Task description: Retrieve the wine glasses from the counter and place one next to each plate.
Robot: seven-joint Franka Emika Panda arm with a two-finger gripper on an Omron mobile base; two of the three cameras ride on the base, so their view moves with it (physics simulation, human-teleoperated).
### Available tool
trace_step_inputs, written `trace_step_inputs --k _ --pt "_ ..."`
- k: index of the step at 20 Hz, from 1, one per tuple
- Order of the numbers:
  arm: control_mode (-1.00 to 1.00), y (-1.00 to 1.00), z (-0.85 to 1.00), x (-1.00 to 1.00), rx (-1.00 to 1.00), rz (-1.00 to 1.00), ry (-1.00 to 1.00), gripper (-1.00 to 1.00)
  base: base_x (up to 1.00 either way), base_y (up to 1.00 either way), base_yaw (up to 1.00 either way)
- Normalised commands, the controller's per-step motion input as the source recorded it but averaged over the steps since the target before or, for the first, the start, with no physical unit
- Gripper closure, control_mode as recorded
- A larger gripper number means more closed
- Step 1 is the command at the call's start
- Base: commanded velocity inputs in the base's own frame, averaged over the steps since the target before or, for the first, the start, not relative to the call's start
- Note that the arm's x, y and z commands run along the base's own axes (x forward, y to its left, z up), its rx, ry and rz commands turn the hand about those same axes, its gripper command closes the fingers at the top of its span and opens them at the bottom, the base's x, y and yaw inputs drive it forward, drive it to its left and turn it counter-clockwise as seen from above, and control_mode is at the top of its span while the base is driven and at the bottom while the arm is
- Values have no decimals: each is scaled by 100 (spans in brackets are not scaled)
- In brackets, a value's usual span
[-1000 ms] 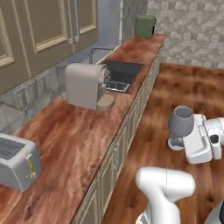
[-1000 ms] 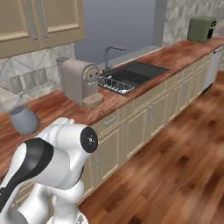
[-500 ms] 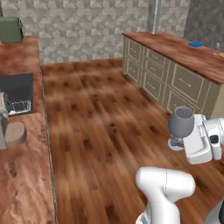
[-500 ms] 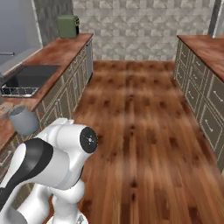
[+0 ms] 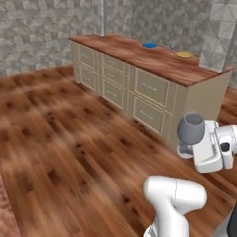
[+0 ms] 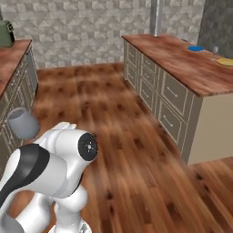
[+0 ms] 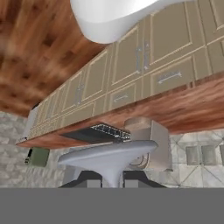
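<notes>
We count two plates on the far desk [image 5: 139, 55], one blue plate [image 5: 149, 45], one yellow plate [image 5: 184, 55], two wine glasses, one grey glass [image 5: 191, 131] by the arm, one small glass [image 6: 215, 49] between the plates

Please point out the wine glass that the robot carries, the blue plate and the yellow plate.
wine glass [image 5: 191, 129], left base view, on its rounded bowl.
blue plate [image 6: 196, 48], right base view, on its flat middle.
yellow plate [image 5: 184, 55], left base view, on its middle.
</notes>
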Motion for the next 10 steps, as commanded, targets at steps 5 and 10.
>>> trace_step_inputs --k 5,10 --pt "100 0 0 0 0 0 0 100 100 40 -21" --pt "100 0 0 0 0 0 0 100 100 -42 -14"
